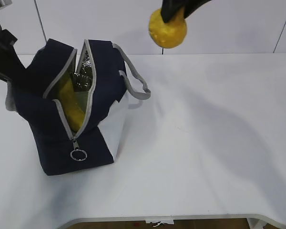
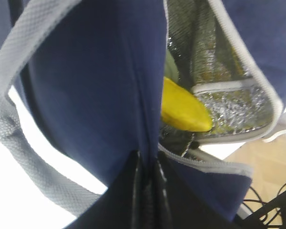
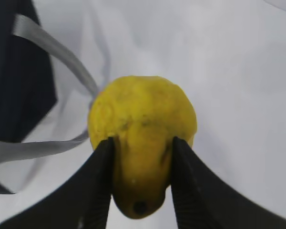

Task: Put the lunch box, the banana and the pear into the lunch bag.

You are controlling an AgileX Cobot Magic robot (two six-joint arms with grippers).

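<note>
Right gripper (image 3: 140, 183), black fingers clamped on squat, dimpled yellow-orange pear (image 3: 142, 143), holds it high above white table (image 1: 205, 143), right of unzipped navy fabric lunch bag (image 1: 43, 119) w/ yellow banana (image 2: 183, 110) inside.

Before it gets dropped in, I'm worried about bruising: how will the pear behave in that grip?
The pear looks roundish and dimpled, so it may slip or twist between the narrow fingers. Pinched at its narrow end, it probably bruises if squeezed harder. Set on the table, it would likely roll.
</note>
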